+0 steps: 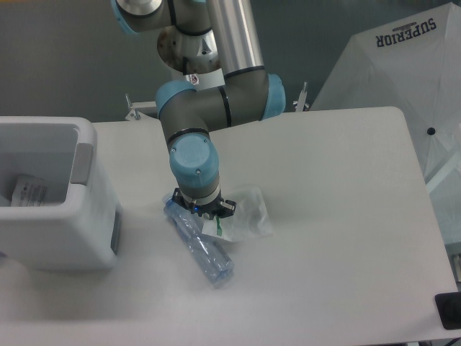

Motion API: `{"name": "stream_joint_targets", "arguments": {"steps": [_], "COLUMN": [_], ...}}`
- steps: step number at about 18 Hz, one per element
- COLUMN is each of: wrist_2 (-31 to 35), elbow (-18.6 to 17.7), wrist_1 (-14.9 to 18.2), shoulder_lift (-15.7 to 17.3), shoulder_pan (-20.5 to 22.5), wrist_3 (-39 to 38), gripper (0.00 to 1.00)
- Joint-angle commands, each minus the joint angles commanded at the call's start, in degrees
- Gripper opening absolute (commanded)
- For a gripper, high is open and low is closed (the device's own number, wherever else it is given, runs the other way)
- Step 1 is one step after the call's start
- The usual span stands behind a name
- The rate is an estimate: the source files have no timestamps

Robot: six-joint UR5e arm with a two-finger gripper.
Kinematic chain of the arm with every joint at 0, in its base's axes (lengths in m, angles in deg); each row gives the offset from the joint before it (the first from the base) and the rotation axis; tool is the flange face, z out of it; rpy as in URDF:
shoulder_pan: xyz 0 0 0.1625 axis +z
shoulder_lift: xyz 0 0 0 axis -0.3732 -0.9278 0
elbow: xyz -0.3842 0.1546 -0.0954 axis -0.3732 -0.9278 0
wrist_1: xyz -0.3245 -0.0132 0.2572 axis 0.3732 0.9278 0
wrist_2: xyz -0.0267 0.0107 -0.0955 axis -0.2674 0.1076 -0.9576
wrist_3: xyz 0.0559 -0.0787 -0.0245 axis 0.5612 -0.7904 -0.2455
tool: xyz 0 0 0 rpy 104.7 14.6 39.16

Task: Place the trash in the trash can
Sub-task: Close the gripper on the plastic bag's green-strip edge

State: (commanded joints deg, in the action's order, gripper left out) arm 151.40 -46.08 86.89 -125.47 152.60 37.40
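A clear plastic bottle (207, 254) lies slanted on the white table, its blue-capped end beside my gripper (202, 210). The gripper points straight down onto the bag's left part, very low over it. The wrist hides its fingertips, so their spacing is not readable. The clear whitish bag with green print (245, 216) lies crumpled under and right of the gripper, touching the bottle. The trash can (54, 241), a big white bin with a grey side panel, stands at the table's left edge, open at the top, about a hand's width left of the bottle.
A paper label (29, 192) lies inside the bin. A white umbrella (403, 65) leans beyond the table's right rear corner. A black object (448, 311) sits at the lower right past the table edge. The arm's column rises behind the table.
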Motion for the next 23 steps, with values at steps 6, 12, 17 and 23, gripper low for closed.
{"name": "stream_joint_targets", "arguments": {"steps": [6, 12, 17, 23], "wrist_2": [-0.4, -2.8, -7.8, -14.4], "elbow": [0.2, 1.0, 3.3, 6.4], "wrist_1": [-0.1, 0.1, 0.9, 1.1], "shoulder_lift": [0.4, 4.0, 9.1, 14.2], "shoulder_pan": [0.7, 3.0, 6.1, 8.1], "wrist_3": [0.3, 0.4, 0.5, 0.4], "gripper": [0.00, 0.00, 0.00, 0.00]}}
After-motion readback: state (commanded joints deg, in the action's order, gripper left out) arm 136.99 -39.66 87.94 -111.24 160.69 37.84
